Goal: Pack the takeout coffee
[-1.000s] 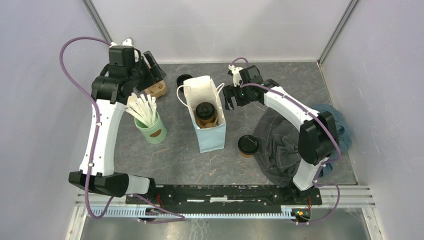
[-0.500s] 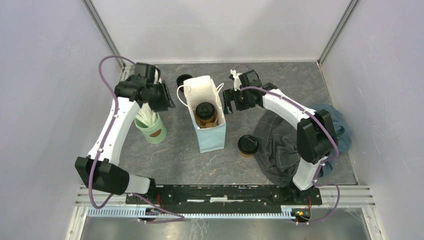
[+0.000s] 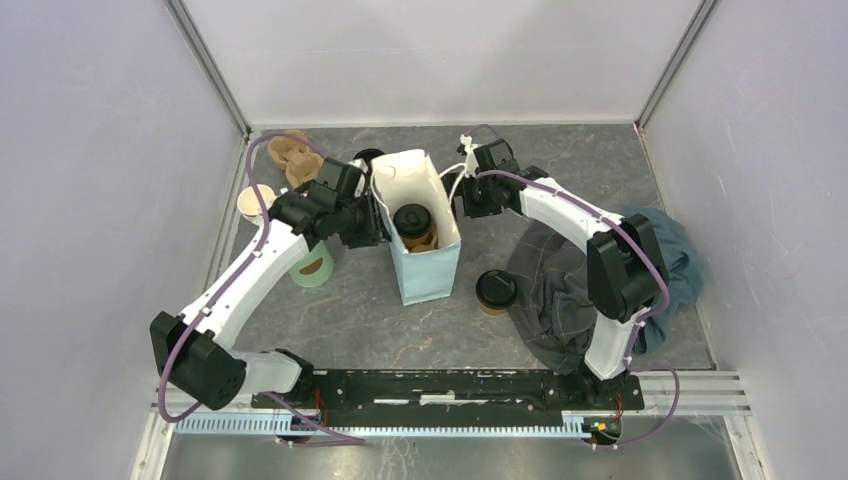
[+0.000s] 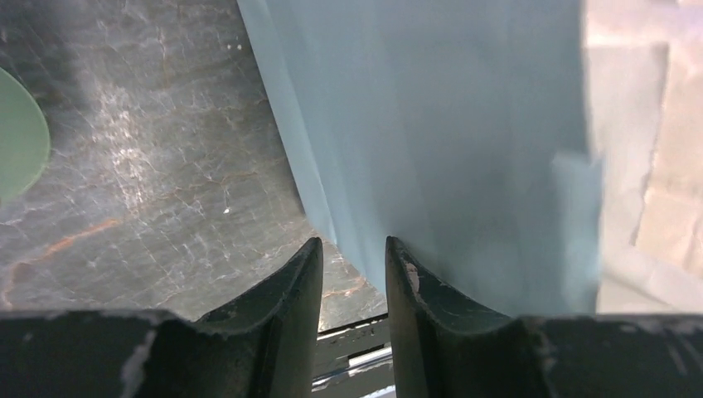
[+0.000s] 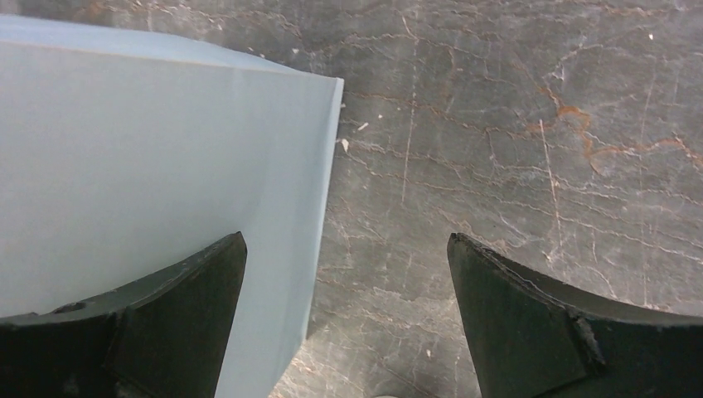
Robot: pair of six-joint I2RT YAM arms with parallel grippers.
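Note:
A white paper bag (image 3: pixel 425 265) stands open mid-table, with one brown cup with a black lid (image 3: pixel 412 222) upright inside it. A second lidded cup (image 3: pixel 495 290) stands on the table to the bag's right, by the cloth. My left gripper (image 3: pixel 375 228) is at the bag's left wall. In the left wrist view the gripper (image 4: pixel 353 242) is narrowly open and empty, with the bag wall (image 4: pixel 448 149) just beyond its right finger. My right gripper (image 3: pixel 466 200) is at the bag's right rim. It is wide open (image 5: pixel 346 236), with the bag's corner (image 5: pixel 149 149) by its left finger.
A green cup (image 3: pixel 318 266) stands left of the bag, partly under my left arm. A brown cup carrier (image 3: pixel 290 155), a lidless paper cup (image 3: pixel 255 202) and a stack of black lids (image 3: pixel 362 157) sit at the back left. A dark crumpled cloth (image 3: pixel 570 285) lies to the right.
My left arm has swung from the back-left corner over to the bag's left wall. My right gripper has edged closer to the bag's right rim. The bag has shifted slightly.

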